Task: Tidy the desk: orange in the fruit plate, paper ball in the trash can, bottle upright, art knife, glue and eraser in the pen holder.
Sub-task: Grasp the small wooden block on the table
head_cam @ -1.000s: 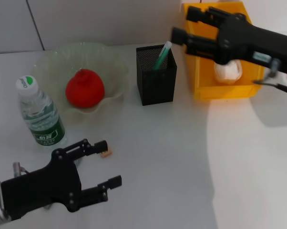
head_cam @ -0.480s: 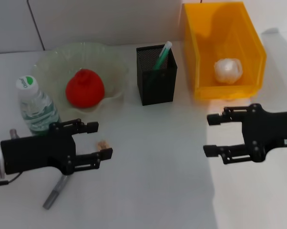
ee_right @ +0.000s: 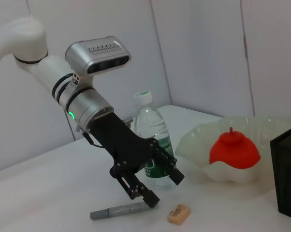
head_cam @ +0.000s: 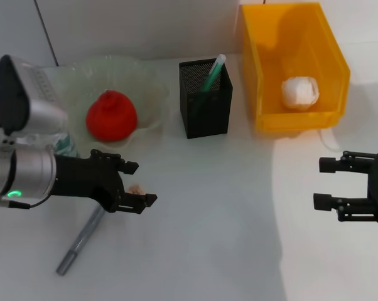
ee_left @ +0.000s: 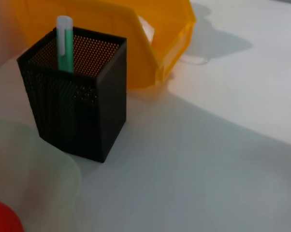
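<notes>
In the head view the left claw (head_cam: 136,184) hovers low over the white surface (head_cam: 208,238) at about 8 o'clock, its two black fingers spread wide with the small tan eraser (head_cam: 136,188) lying on the surface between them, not pinched. The right wrist view shows the same claw (ee_right: 162,186) spread above the surface, with the eraser (ee_right: 178,213) just beside its lower fingertip and apart from it. The grey art knife (head_cam: 83,236) lies flat at about 7 o'clock, slanting under the left arm. The bottle (ee_right: 152,140) stands upright just behind that arm, its green-and-white cap up. The orange (head_cam: 112,115) sits in the translucent fruit plate (head_cam: 145,81) at 10 o'clock. The black mesh pen holder (head_cam: 205,98) stands near 12 o'clock with the green glue stick (head_cam: 213,73) leaning inside. The paper ball (head_cam: 300,91) rests in the yellow trash can (head_cam: 294,63) at 1 o'clock. The right claw (head_cam: 328,184) hangs at 3 o'clock, fingers spread, holding nothing.
</notes>
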